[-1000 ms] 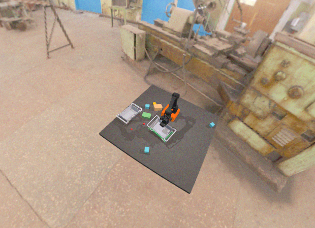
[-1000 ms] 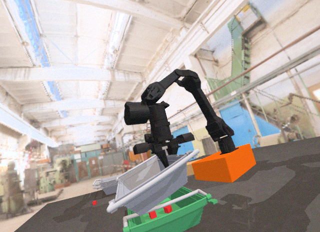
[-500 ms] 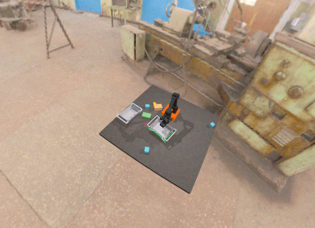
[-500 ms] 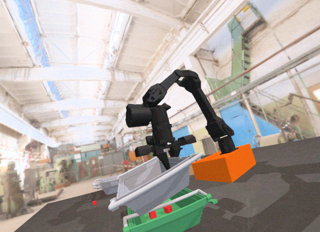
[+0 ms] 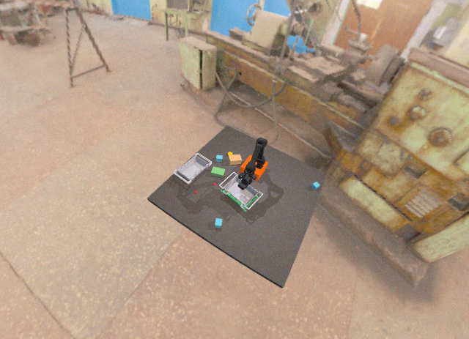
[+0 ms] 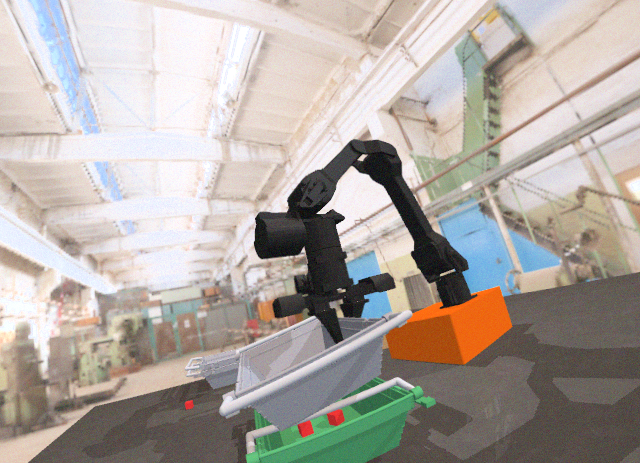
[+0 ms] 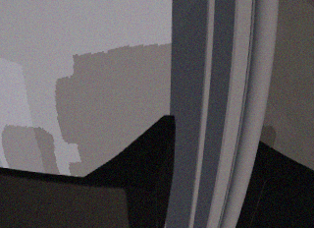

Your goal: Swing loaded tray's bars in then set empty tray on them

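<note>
The grey empty tray is above the green loaded tray, tilted, its right side higher in the exterior view. Its lower left part is close over the green tray; contact cannot be told. My gripper is shut on its side wall near the robot base, one finger inside, the other outside. One white wire bar of the green tray runs over its opening on the near side. The other bar is hidden. Red blocks show in the green tray.
Another grey tray with white bars stands at the far left. A green block, a light orange block and a blue cube lie between it and the orange robot base. A blue cube lies near the front edge.
</note>
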`<state>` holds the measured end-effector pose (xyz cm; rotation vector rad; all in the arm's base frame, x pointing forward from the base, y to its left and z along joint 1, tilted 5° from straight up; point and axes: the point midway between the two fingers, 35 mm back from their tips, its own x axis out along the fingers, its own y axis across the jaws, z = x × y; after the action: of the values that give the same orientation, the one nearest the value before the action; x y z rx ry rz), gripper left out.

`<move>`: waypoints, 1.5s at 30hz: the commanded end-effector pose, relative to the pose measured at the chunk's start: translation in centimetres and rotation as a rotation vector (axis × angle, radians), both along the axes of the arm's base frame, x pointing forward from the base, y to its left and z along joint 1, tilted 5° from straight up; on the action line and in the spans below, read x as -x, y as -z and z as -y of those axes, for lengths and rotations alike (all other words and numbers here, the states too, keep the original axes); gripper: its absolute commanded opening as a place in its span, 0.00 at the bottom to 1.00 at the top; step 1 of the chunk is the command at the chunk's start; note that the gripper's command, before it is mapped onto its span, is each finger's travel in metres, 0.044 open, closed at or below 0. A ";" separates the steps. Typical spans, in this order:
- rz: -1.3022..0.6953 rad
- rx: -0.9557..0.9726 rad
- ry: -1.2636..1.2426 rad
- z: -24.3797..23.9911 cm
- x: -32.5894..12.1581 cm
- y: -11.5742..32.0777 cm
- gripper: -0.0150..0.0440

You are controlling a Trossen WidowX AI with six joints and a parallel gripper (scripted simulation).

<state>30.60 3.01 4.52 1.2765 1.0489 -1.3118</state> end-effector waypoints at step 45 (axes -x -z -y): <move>-0.016 -0.001 0.003 0.1 0.6 1.2 0.25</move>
<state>30.39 2.98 3.77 1.2801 1.0455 -1.3070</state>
